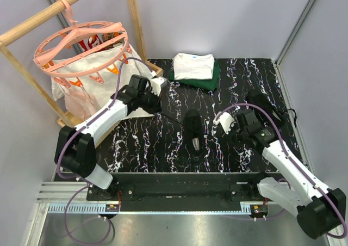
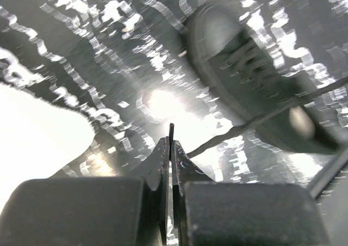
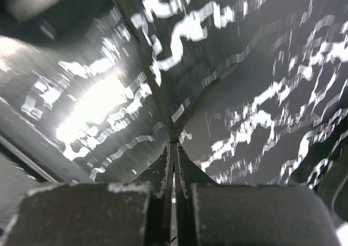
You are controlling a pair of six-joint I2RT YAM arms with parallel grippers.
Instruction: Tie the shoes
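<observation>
A small black sneaker [image 1: 194, 130] lies in the middle of the black marbled table [image 1: 141, 142]. My left gripper [image 1: 163, 111] is up and left of it, shut on a thin black lace [image 2: 239, 130] that runs taut to the shoe [image 2: 255, 77]. The lace end sticks out above the closed left gripper [image 2: 172, 142]. My right gripper [image 1: 216, 127] is just right of the shoe. In the right wrist view the right gripper [image 3: 174, 143] is shut on a lace [image 3: 157, 93], and two strands fan out from the tips.
Folded white and dark green clothes [image 1: 194, 66] lie at the back of the table. A pink round hanger [image 1: 81, 47] hangs on a wooden rack over a white bag [image 1: 87, 88] at the left, close to my left arm. Grey walls surround the table.
</observation>
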